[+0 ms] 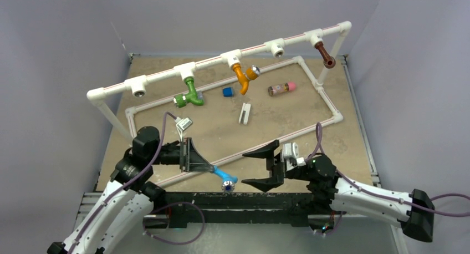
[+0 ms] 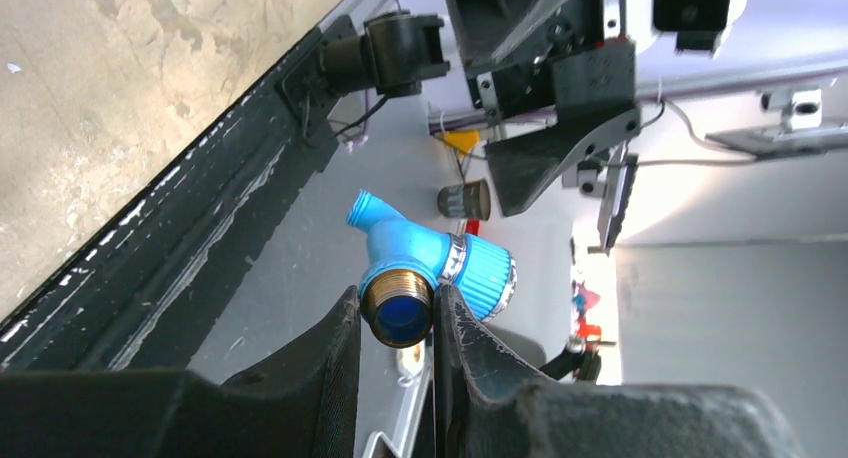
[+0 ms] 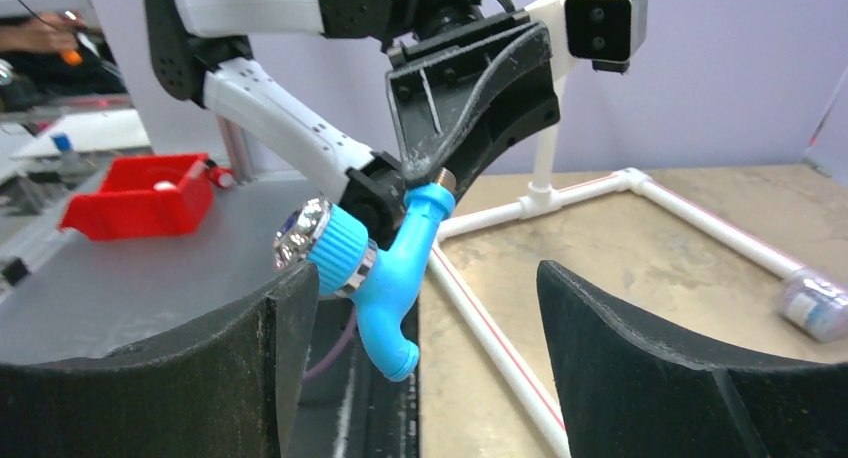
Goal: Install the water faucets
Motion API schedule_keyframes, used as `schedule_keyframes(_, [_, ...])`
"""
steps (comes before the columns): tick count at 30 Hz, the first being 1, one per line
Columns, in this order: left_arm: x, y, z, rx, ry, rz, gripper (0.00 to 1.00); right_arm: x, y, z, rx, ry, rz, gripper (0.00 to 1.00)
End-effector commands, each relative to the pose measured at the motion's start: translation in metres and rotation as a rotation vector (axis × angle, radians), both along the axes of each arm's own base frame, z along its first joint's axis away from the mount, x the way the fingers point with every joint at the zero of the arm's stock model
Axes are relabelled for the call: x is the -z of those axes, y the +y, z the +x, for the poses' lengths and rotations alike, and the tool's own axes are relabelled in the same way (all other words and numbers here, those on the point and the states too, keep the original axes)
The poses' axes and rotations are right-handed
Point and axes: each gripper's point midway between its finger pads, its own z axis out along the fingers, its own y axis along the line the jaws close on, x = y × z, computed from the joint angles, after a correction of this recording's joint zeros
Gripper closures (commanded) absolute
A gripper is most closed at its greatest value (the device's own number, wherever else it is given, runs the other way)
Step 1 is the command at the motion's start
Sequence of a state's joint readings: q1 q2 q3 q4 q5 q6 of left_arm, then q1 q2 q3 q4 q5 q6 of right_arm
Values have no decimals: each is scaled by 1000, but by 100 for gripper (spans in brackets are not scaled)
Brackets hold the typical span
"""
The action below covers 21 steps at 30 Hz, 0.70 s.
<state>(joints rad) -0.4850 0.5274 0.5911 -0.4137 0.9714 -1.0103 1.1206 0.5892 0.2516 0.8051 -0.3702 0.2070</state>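
Blue faucet [image 1: 224, 178] is at the near edge of the table [image 1: 299, 126], high above the black rail [image 1: 244, 201] that carries the two arm bases. The left gripper [image 1: 213, 168] holds it. In the left wrist view both fingers are pressed against the brass threaded end, one on each side, and the jaws are only narrowly apart, as wide as this end. The blue body, the spout and the silver knob stick out beyond the fingertips, toward the right arm.

The right gripper [image 1: 265, 166] faces the faucet from the right side. Its jaws stand wide apart and hold nothing. In the right wrist view the faucet is in front of the gap, nearer to the left finger [image 3: 200, 378], and I cannot tell if it touches this finger.

The white pipe frame [image 1: 210, 65] stands at the far part of the table. The green faucet [image 1: 191, 93], the orange faucet [image 1: 242, 76] and the brown faucet [image 1: 326, 55] each hang from one tee of its upper bar. Inside the frame a small blue cube [image 1: 227, 91], a brown cylinder [image 1: 280, 89] with a pink cap and a small white piece [image 1: 244, 113] lie on the table, apart from each other.
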Motion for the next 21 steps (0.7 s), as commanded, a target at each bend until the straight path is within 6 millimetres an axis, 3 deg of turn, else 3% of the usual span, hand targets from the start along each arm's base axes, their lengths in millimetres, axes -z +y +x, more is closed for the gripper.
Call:
schedule_keyframes(1, [-35, -1, 12, -109, 10, -80, 100, -20, 8, 9, 61, -187, 45, 19])
schedule_keyframes(11, [-68, 7, 20, -262, 39, -189, 100, -30, 23, 10, 103, -361, 74, 19])
schedule_keyframes(21, [-87, 7, 17, -250, 70, -288, 100, -58, 32, 20, 283, -482, 172, 25])
